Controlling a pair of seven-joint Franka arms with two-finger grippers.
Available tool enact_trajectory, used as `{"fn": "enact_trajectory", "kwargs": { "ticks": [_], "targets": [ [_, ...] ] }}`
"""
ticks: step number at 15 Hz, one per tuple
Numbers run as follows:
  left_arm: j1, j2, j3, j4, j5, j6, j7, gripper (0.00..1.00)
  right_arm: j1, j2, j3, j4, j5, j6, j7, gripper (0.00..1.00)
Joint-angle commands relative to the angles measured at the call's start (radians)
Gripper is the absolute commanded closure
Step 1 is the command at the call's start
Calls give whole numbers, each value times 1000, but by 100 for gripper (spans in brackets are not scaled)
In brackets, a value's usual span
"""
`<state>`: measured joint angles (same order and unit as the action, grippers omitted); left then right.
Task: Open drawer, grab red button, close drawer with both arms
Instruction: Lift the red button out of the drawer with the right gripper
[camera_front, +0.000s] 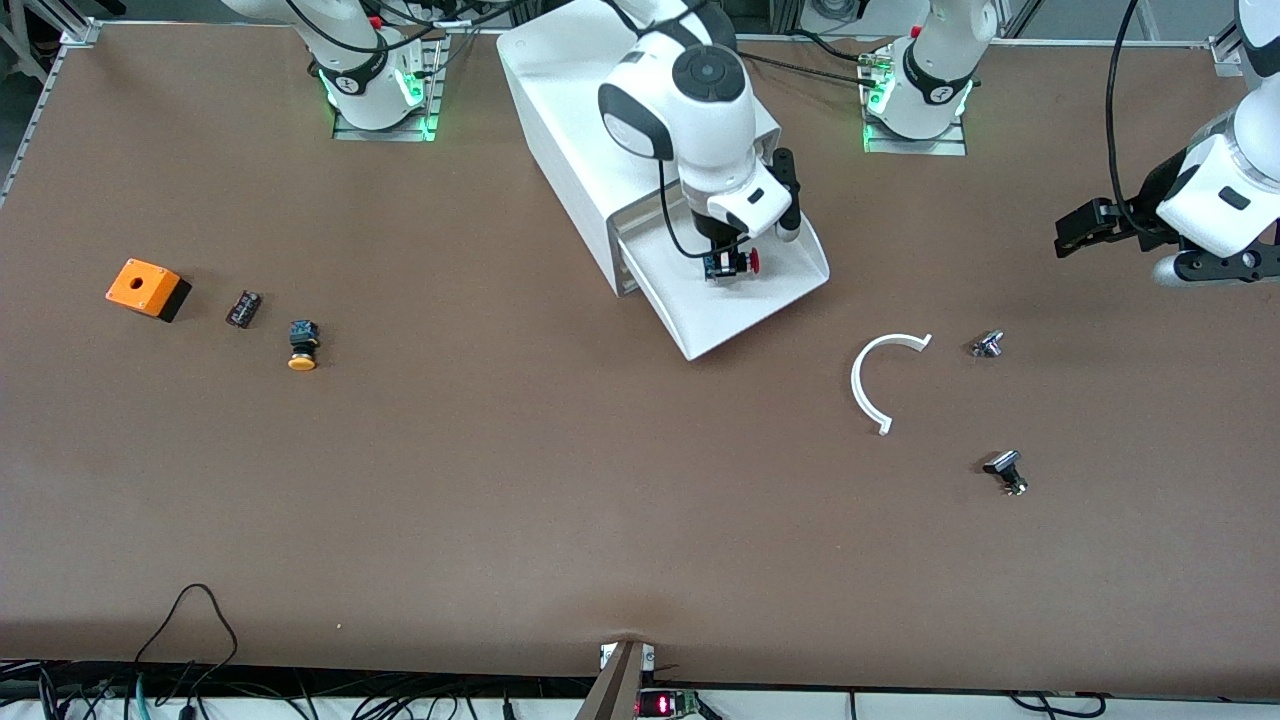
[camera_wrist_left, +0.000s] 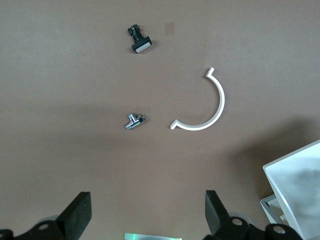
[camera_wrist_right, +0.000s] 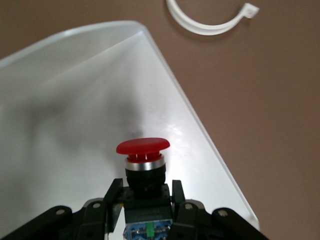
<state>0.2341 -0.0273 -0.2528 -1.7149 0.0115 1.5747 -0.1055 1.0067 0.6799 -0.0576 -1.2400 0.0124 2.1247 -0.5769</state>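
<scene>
The cabinet (camera_front: 590, 130) stands at the middle of the table (camera_front: 500, 500), between the two arm bases. Its drawer (camera_front: 770, 300) is pulled out toward the front camera. The right gripper (camera_front: 728, 262) is over the drawer, clamped on the button (camera_front: 740, 263). Toward the right arm's end of the table lie a box (camera_front: 147, 288), beside it a small part (camera_front: 243, 309), then a second button (camera_front: 302, 345) slightly nearer the camera. Toward the left arm's end lies a curved strip (camera_front: 880, 375), with a metal fitting (camera_front: 988, 345) beside it and a switch (camera_front: 1006, 470) nearer the camera. The left gripper (camera_front: 1090, 228), fingers spread, hangs high over the table at that end.
</scene>
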Motion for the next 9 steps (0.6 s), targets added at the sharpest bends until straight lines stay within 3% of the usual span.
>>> {"fn": "enact_trajectory", "kwargs": {
  "ticks": [1, 5, 9],
  "targets": [
    [2, 33, -3, 46, 15, -31, -3, 0, 10, -81, -28, -9, -49, -60, 152, 68],
    [2, 35, -12, 48, 27, -31, -2, 0, -25, -186, -139, -79, -48, -92, 221, 68],
    [2, 84, -14, 25, 24, -25, 15, 0, -159, -285, -143, -209, -39, -100, 226, 68]
  ]
}}
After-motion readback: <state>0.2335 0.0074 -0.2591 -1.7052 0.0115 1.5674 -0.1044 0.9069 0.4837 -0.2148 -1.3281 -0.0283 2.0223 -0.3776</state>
